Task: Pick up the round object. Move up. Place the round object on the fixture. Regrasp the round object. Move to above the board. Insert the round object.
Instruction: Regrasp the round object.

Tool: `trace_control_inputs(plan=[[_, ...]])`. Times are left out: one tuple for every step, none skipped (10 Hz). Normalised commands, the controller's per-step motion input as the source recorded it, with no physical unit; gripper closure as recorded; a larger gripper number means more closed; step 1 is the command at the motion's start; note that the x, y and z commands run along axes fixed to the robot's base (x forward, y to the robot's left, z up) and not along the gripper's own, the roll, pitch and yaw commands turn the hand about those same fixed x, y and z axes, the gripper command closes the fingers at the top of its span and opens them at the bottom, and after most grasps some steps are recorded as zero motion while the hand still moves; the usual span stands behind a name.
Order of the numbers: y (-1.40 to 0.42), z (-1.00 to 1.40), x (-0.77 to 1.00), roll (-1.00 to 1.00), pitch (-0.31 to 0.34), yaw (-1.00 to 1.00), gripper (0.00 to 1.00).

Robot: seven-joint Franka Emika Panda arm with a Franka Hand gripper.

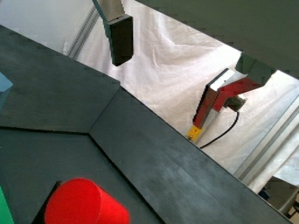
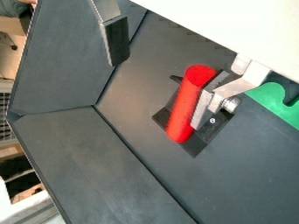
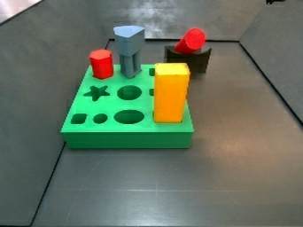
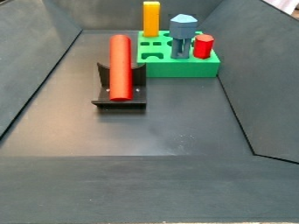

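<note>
While round object (image 2: 183,107) leans on fixture (image 4: 119,98) below open, empty end effector (image 2: 176,61): rigid, slick, regrasp mid-shaft.

Dark floor (image 4: 176,122) carries the fixture (image 4: 118,98) and the board (image 3: 128,124).

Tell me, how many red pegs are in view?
2: the round object leans on the fixture; the hexagonal peg stands on the board. The gripper is open above.
</note>
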Motion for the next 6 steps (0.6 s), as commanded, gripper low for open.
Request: trace_control_inputs(plan=[[-0.05,-0.03,0.18,0.14,0.057,0.10,0.00],[-0.05,-0.03,0.18,0.14,0.057,0.10,0.00],[-0.05,-0.03,0.18,0.14,0.058,0.10,0.00],[-0.05,-0.03,0.18,0.13,0.058,0.10,0.00],[-0.05,-0.03,0.18,0.13,0.058,0.10,0.00],[-0.05,-0.03,0.18,0.13,0.058,0.10,0.00]])
